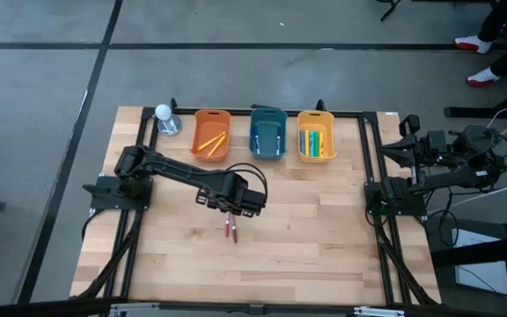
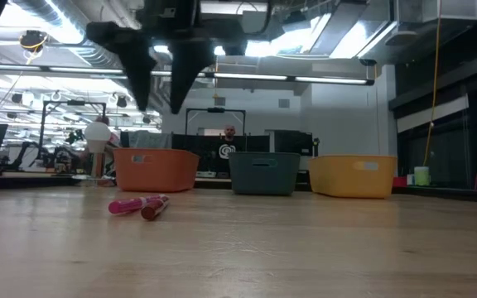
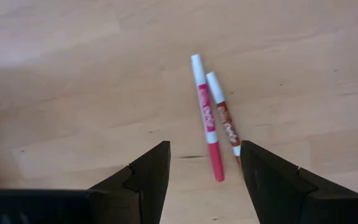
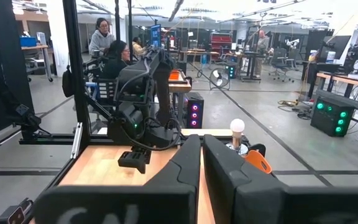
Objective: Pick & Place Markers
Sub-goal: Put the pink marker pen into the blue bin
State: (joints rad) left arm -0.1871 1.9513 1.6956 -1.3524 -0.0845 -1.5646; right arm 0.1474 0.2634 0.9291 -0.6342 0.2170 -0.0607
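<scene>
Two markers lie side by side on the bare wood, a pink-red one (image 3: 207, 118) and a brown-red one (image 3: 224, 118), both white at one end; they also show in the high view (image 1: 230, 226) and the low view (image 2: 139, 205). My left gripper (image 3: 204, 148) hangs open well above them (image 2: 160, 106), pointing down, with nothing between its fingers. More markers lie in the orange bin (image 1: 211, 134), the teal bin (image 1: 268, 132) and the yellow bin (image 1: 316, 134). My right gripper (image 4: 201, 146) is shut and waits at the table's right edge (image 1: 393, 154).
The three bins stand in a row along the far edge. A white ball-topped stand (image 1: 165, 119) sits at the far left. Black frame rails run along the table's left and right sides. People sit at desks in the room beyond the table.
</scene>
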